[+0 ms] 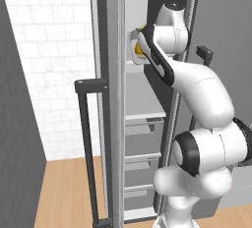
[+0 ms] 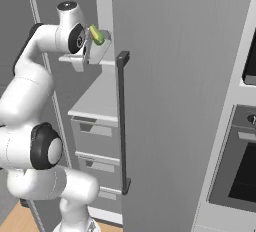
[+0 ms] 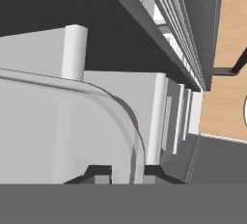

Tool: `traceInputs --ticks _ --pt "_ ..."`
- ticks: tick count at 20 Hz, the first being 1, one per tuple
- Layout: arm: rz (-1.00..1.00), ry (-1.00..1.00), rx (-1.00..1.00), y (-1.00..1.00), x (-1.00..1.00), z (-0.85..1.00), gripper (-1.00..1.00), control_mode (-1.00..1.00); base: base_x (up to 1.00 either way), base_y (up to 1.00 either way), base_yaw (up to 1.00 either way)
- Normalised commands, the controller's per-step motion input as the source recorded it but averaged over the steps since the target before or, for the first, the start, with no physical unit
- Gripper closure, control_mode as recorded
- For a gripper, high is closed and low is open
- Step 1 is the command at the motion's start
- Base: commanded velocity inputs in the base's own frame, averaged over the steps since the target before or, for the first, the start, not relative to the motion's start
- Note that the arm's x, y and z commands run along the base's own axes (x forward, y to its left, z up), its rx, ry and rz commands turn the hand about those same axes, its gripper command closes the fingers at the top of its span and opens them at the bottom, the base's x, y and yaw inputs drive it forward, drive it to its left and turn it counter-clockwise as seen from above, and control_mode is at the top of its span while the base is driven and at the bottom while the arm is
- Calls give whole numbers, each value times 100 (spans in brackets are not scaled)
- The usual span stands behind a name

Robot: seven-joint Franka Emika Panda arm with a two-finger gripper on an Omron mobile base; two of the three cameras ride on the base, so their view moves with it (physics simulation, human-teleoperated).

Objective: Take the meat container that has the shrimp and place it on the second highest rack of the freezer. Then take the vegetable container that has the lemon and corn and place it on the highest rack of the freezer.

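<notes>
The second step was in hand: the gripper (image 2: 92, 51), jaws closed on the vegetable container (image 2: 97, 48), was still in front of the highest rack (image 2: 107, 62); moving the container in over it was called for.

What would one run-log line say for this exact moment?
gripper: shut on container rim | container: held high in front of freezer racks | lemon, corn: in container | door: open
</notes>
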Motion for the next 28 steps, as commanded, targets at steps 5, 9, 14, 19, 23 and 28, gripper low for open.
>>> traceInputs --ticks 5,9,14,19,23,28 --pt "-3 0 0 0 92 0 100 -100 0 0 0" --pt "-3 0 0 0 94 -1 100 -100 0 0 0" --pt "-3 0 0 0 91 -2 100 -100 0 0 0" --pt "-3 0 0 0 84 -3 -100 -100 0 0 0" --pt "-1 -3 0 0 34 -1 -100 -100 0 0 0" --pt "0 -28 -2 0 -79 -22 -100 -100 0 0 0"
